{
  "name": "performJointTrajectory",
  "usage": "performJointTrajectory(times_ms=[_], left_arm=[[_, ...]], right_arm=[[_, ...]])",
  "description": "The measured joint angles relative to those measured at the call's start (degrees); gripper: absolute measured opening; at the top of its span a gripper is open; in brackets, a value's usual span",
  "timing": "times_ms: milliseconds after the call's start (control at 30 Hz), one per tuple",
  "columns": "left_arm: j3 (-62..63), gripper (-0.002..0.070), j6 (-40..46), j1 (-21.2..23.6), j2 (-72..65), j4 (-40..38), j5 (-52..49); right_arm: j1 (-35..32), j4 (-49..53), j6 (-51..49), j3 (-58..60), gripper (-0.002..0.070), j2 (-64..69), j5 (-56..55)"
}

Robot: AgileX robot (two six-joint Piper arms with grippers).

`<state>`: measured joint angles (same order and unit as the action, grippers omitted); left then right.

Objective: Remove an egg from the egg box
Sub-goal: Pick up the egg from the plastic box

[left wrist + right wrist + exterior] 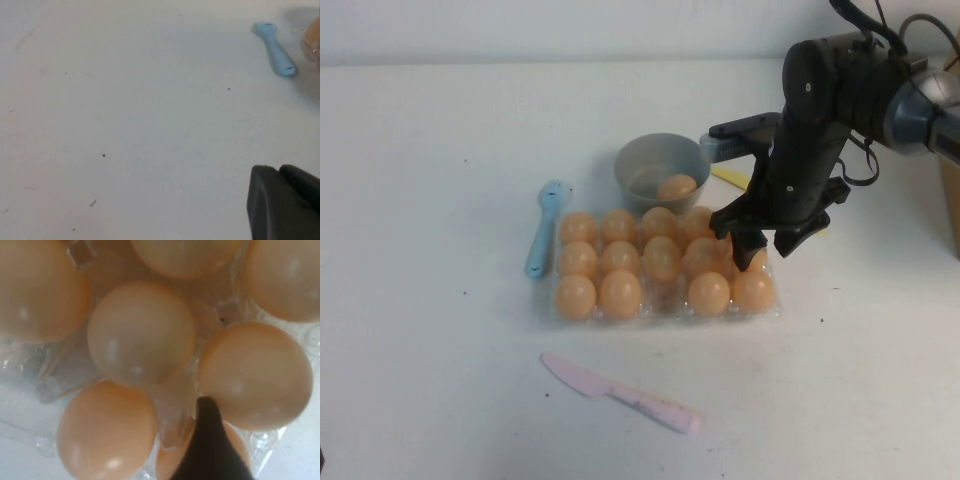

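Egg box [772, 310] sits mid-table, nearly full of eggs; one more egg [676, 187] lies in the grey bowl [638, 160] just behind it. Right gripper [765, 240] hangs over the box's right end, jaws spread, one fingertip [210, 440] down between eggs. White table [440, 380] open all round. Blue fork [544, 228] left of box, pink knife [620, 392] in front. Left gripper [285, 205] over bare table, jaws shut.

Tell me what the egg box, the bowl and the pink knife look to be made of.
Egg box: thin clear plastic, glossy; the table shows through its cups, and the open right gripper is down over its right end.
Grey bowl: likely matte plastic; an even, dull surface.
Pink knife: apparently moulded plastic; one pastel colour all over, blade included.
Left gripper: off over bare table.
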<state>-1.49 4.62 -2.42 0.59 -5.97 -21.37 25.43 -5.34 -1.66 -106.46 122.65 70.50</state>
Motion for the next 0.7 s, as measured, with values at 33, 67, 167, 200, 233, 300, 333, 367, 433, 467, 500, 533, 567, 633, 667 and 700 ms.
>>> performJointTrajectory(times_ms=[33,67,167,200,233,300,333,367,433,467,500,533,567,633,667,700], left_arm=[[0.0,-0.0004,0.0,0.0,0.0,0.0,0.0],[0.0,-0.0004,0.0,0.0,0.0,0.0,0.0],[0.0,-0.0004,0.0,0.0,0.0,0.0,0.0],[0.0,-0.0004,0.0,0.0,0.0,0.0,0.0],[0.0,-0.0004,0.0,0.0,0.0,0.0,0.0],[0.0,-0.0004,0.0,0.0,0.0,0.0,0.0],[0.0,-0.0004,0.0,0.0,0.0,0.0,0.0],[0.0,-0.0004,0.0,0.0,0.0,0.0,0.0],[0.0,-0.0004,0.0,0.0,0.0,0.0,0.0],[0.0,-0.0004,0.0,0.0,0.0,0.0,0.0],[0.0,-0.0004,0.0,0.0,0.0,0.0,0.0],[0.0,-0.0004,0.0,0.0,0.0,0.0,0.0],[0.0,-0.0004,0.0,0.0,0.0,0.0,0.0],[0.0,-0.0004,0.0,0.0,0.0,0.0,0.0],[0.0,-0.0004,0.0,0.0,0.0,0.0,0.0],[0.0,-0.0004,0.0,0.0,0.0,0.0,0.0]], right_arm=[[0.0,0.0,0.0,0.0,0.0407,0.1,-0.1],[0.0,-0.1,0.0,0.0,0.0394,0.1,-0.1],[0.0,-0.3,0.0,0.0,0.0369,0.2,-0.4],[0.0,-0.5,0.4,0.0,0.0365,0.2,-0.6],[0.0,-0.5,0.8,0.0,0.0361,0.2,-0.6],[0.0,-0.6,1.2,0.0,0.0359,0.2,-0.7],[0.0,-0.6,1.7,0.0,0.0358,0.2,-0.8],[0.0,-0.7,1.7,0.0,0.0358,0.2,-0.9],[0.0,-0.7,1.7,0.0,0.0356,0.2,-1.5],[0.0,-0.7,1.7,0.0,0.0353,0.2,-1.8],[0.0,-0.7,1.7,0.0,0.0348,0.2,-2.0],[0.0,-0.7,1.7,0.0,0.0339,0.3,-2.2],[0.0,-0.7,1.7,0.0,0.0318,0.3,-2.3],[0.0,-0.8,1.7,0.0,0.0288,0.3,-2.4],[0.0,-0.8,1.7,0.0,0.0272,0.3,-2.4],[0.0,-0.8,1.7,0.0,0.0262,0.3,-2.4]])
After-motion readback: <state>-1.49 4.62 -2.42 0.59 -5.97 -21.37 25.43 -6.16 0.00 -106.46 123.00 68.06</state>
